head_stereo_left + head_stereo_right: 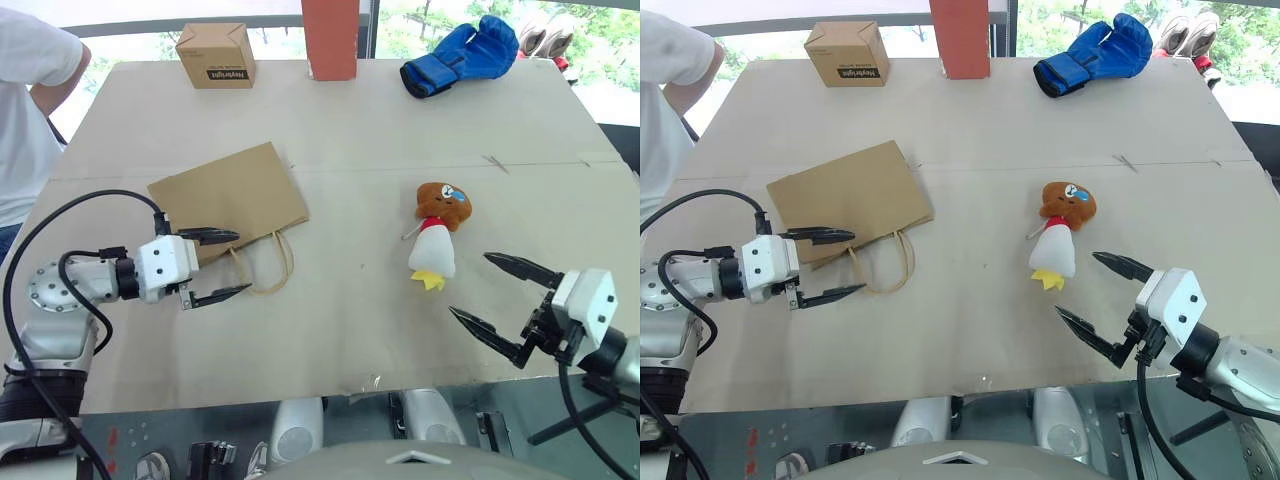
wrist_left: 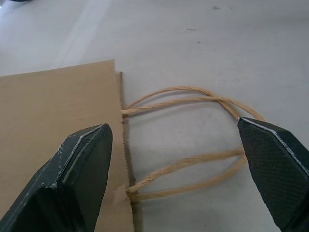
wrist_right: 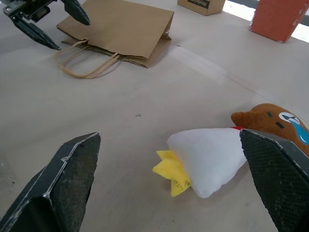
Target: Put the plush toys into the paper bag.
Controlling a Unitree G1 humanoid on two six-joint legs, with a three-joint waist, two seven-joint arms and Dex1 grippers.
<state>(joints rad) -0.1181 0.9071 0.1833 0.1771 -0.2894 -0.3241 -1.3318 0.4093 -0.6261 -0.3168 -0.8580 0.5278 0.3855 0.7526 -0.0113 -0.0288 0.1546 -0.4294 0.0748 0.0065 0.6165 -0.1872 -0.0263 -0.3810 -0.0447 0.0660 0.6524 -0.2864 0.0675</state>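
The plush toy (image 1: pixel 437 232) lies on the table right of centre, brown head away from me, white body and yellow feet toward me. The brown paper bag (image 1: pixel 228 195) lies flat at left centre, its cord handles (image 1: pixel 264 262) looping toward me. My left gripper (image 1: pixel 225 265) stands open just above the bag's mouth edge, its fingers on either side of the handles (image 2: pixel 193 140). My right gripper (image 1: pixel 498 295) is open too, a little nearer me and right of the plush (image 3: pixel 212 159), which sits between its fingers in the right wrist view.
A small cardboard box (image 1: pixel 216 54), a red-orange block (image 1: pixel 331 38) and a blue boxing glove (image 1: pixel 462 54) stand along the far edge of the table (image 1: pixel 350 340). A person in a white shirt (image 1: pixel 28 110) stands at the far left.
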